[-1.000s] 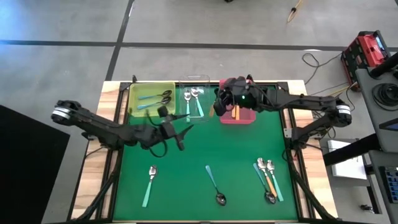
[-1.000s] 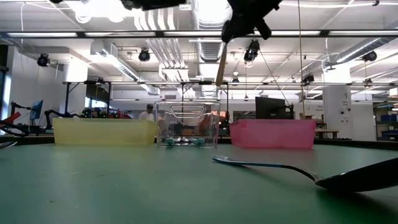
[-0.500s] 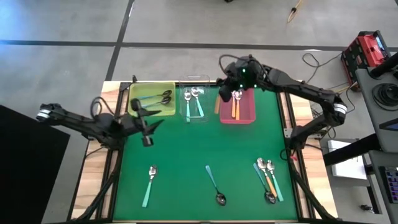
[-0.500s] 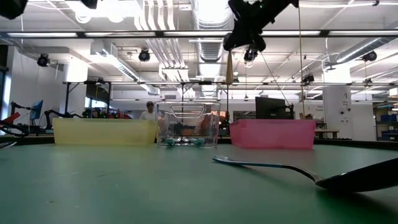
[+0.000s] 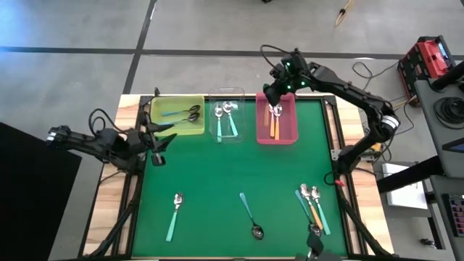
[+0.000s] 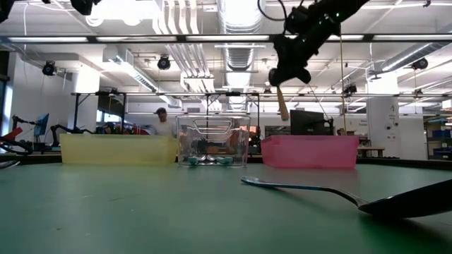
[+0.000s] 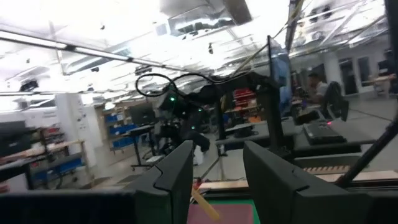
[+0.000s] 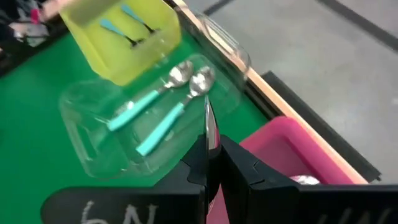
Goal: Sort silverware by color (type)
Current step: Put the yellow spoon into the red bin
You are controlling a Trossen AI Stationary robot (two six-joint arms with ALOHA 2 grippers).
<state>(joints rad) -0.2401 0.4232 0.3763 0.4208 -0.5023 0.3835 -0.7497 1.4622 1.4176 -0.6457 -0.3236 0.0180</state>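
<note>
Spoons lie in three bins at the far edge of the green counter (image 5: pixel 217 174) and loose at its near edge. The yellow bin (image 5: pixel 176 116) holds two teal-handled spoons with dark bowls (image 5: pixel 190 111). The clear bin (image 5: pixel 226 116) holds two teal spoons with silver bowls (image 5: pixel 230 110), side by side. The pink bin (image 5: pixel 276 119) holds two orange-handled spoons (image 5: pixel 274 123), parallel. One orange-handled spoon (image 6: pixel 282 104) hangs handle-down in the right tool (image 6: pixel 291 73) above the pink bin, clamped edge-on between its fingers. Near edge: a lone teal spoon (image 5: pixel 174 215), a teal spoon with dark bowl (image 5: pixel 251 217), and a cluster (image 5: pixel 312 206) of teal and orange spoons.
</note>
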